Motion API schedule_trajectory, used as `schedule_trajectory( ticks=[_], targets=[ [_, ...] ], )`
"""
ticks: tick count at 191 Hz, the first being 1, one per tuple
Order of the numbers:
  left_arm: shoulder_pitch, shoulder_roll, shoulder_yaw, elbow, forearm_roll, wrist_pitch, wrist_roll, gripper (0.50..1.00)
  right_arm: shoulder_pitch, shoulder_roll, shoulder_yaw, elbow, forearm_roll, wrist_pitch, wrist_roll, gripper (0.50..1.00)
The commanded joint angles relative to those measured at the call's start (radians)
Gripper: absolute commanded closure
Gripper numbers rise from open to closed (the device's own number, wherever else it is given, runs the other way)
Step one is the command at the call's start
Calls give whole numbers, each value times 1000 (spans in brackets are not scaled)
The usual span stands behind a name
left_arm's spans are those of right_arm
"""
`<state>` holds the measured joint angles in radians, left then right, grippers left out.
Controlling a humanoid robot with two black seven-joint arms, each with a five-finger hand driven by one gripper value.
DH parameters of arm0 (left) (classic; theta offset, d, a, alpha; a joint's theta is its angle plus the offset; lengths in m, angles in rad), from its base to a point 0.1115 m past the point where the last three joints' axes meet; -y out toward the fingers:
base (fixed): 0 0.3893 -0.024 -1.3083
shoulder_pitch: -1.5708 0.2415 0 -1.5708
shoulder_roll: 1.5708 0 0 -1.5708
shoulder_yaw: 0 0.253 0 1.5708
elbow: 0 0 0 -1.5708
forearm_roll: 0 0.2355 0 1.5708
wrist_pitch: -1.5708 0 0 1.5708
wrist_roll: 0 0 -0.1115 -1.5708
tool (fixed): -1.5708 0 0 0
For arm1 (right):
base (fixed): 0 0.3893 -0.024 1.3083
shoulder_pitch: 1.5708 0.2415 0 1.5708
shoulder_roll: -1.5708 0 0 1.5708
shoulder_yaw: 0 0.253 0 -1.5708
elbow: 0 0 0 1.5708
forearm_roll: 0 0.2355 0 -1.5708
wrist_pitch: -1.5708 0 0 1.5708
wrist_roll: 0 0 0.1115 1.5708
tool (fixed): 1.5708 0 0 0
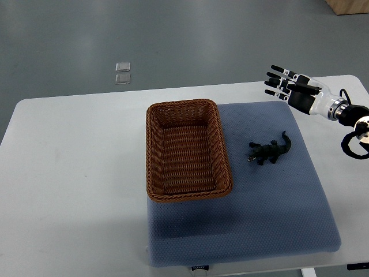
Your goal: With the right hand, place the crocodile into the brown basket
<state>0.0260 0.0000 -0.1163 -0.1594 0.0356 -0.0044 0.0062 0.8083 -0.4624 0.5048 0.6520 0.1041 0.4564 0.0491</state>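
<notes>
On the blue mat (277, 208) that covers the right part of the white tabletop (69, 173), the crocodile (269, 150) is seen lying free, near the right wall of the brown basket (183, 105) but not touching it. Its long axis is set diagonally: the head is turned toward the basket and the near edge, and the tail is pointed toward the far right corner. The right hand (290, 88) is shown over that corner, beyond the tail and apart from the toy, with its fingers spread and nothing held. The crocodile is thus found toward the lower left of the hand, roughly along the line of its own tail. No left hand is in view. The basket is seen empty, and the grasp is judged not yet made. A descent onto the toy's middle is judged to be called for, with the fingers brought across the narrow body rather than along it, before a short carry leftward over the rim.
</notes>
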Motion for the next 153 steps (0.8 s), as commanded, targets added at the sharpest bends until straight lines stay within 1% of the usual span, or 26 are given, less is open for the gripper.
schedule_trajectory(
  ticks=[1, 153],
  targets=[
    [0, 0, 0, 1, 0, 1, 0, 500, 0, 1, 0, 0, 0, 1, 0, 560],
    [-6, 0, 4, 14, 0, 3, 1, 500, 2, -12, 0, 0, -9, -5, 6, 560]
  ],
)
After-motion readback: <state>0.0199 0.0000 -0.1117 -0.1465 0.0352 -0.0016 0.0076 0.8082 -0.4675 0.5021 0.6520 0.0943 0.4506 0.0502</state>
